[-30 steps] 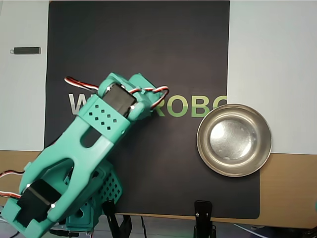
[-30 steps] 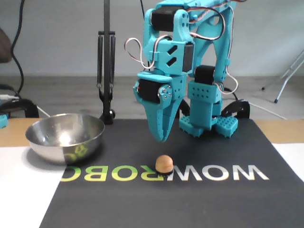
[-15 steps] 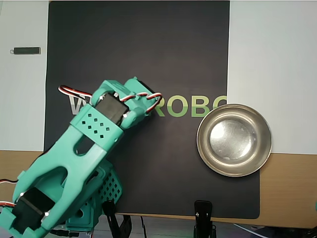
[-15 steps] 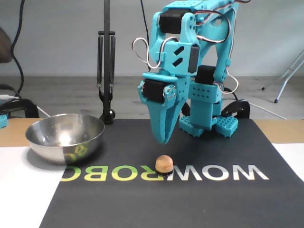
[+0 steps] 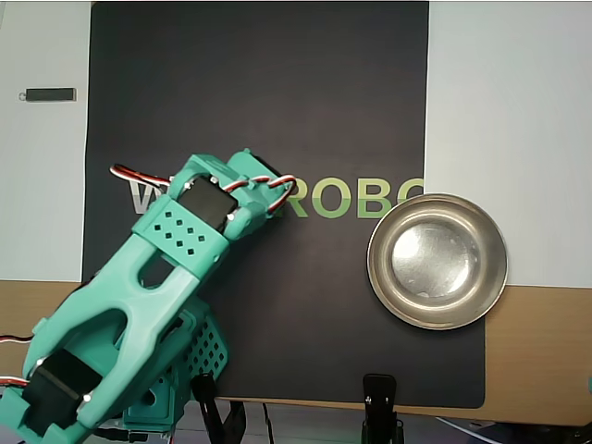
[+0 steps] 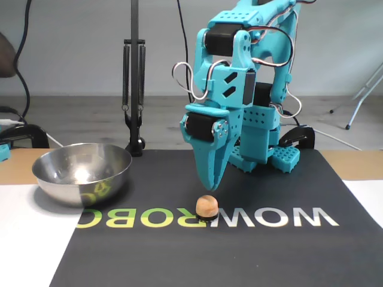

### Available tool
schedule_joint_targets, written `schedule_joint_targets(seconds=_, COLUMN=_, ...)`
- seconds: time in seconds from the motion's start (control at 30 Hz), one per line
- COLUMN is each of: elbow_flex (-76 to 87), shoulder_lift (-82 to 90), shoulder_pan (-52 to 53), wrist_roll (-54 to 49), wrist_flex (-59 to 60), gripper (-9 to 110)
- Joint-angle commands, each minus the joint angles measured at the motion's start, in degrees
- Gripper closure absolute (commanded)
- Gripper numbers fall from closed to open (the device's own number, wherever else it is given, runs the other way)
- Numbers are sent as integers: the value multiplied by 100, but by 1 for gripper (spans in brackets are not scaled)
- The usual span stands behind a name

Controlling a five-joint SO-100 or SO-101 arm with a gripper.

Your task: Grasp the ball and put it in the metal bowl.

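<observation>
The ball (image 6: 206, 205), small and peach-orange, rests on the black mat's lettering in the fixed view. My teal gripper (image 6: 210, 186) hangs pointing down just above it, a small gap apart, its fingers together in a narrow wedge with nothing between them. In the overhead view my arm (image 5: 185, 242) covers the ball, and the fingertips are hidden under the wrist. The metal bowl (image 6: 63, 184) stands empty at the left of the fixed view; in the overhead view the metal bowl (image 5: 381, 282) is at the right on the mat's edge.
The black mat (image 5: 277, 83) bears "WOWROBO" letters. A black clamp stand (image 6: 133, 89) rises behind the bowl. My arm's base (image 6: 263, 152) sits at the mat's far edge. A small dark stick (image 5: 48, 93) lies on the white surface, top left of the overhead view.
The gripper has come down and shifted slightly right in the fixed view, ending close above the ball. Ball and bowl have not moved.
</observation>
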Motion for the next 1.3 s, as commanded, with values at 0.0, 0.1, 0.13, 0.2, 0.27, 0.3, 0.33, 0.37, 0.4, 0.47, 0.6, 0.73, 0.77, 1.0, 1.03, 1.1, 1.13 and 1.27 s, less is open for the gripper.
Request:
schedule_joint_targets(seconds=0.0, elbow_flex=-53, shoulder_lift=167, shoulder_pan=-18, wrist_roll=-18, wrist_flex=-53, gripper=101)
schedule_joint_targets(seconds=0.1, elbow_flex=-70, shoulder_lift=167, shoulder_pan=-18, wrist_roll=-18, wrist_flex=-53, gripper=101)
schedule_joint_targets(seconds=0.13, elbow_flex=-70, shoulder_lift=167, shoulder_pan=-9, wrist_roll=-18, wrist_flex=-53, gripper=101)
schedule_joint_targets(seconds=0.2, elbow_flex=-70, shoulder_lift=167, shoulder_pan=9, wrist_roll=-18, wrist_flex=-53, gripper=101)
schedule_joint_targets(seconds=0.27, elbow_flex=-70, shoulder_lift=176, shoulder_pan=35, wrist_roll=-18, wrist_flex=-53, gripper=101)
schedule_joint_targets(seconds=0.3, elbow_flex=-70, shoulder_lift=185, shoulder_pan=35, wrist_roll=-18, wrist_flex=-53, gripper=101)
schedule_joint_targets(seconds=0.33, elbow_flex=-70, shoulder_lift=185, shoulder_pan=35, wrist_roll=-18, wrist_flex=-53, gripper=101)
schedule_joint_targets(seconds=0.37, elbow_flex=-70, shoulder_lift=185, shoulder_pan=35, wrist_roll=-18, wrist_flex=-53, gripper=101)
schedule_joint_targets(seconds=0.4, elbow_flex=-70, shoulder_lift=185, shoulder_pan=35, wrist_roll=-18, wrist_flex=-53, gripper=101)
schedule_joint_targets(seconds=0.47, elbow_flex=-70, shoulder_lift=185, shoulder_pan=35, wrist_roll=-18, wrist_flex=-53, gripper=101)
schedule_joint_targets(seconds=0.6, elbow_flex=-79, shoulder_lift=202, shoulder_pan=44, wrist_roll=-18, wrist_flex=-53, gripper=101)
schedule_joint_targets(seconds=0.73, elbow_flex=-79, shoulder_lift=202, shoulder_pan=53, wrist_roll=-18, wrist_flex=-53, gripper=101)
schedule_joint_targets(seconds=0.77, elbow_flex=-79, shoulder_lift=202, shoulder_pan=53, wrist_roll=-18, wrist_flex=-53, gripper=101)
schedule_joint_targets(seconds=1.0, elbow_flex=-141, shoulder_lift=202, shoulder_pan=88, wrist_roll=-18, wrist_flex=-53, gripper=101)
schedule_joint_targets(seconds=1.03, elbow_flex=-141, shoulder_lift=202, shoulder_pan=97, wrist_roll=-18, wrist_flex=-53, gripper=101)
schedule_joint_targets(seconds=1.1, elbow_flex=-141, shoulder_lift=202, shoulder_pan=105, wrist_roll=-18, wrist_flex=-53, gripper=101)
schedule_joint_targets(seconds=1.13, elbow_flex=-141, shoulder_lift=202, shoulder_pan=105, wrist_roll=-18, wrist_flex=-53, gripper=101)
schedule_joint_targets(seconds=1.27, elbow_flex=-141, shoulder_lift=193, shoulder_pan=105, wrist_roll=-18, wrist_flex=-53, gripper=101)
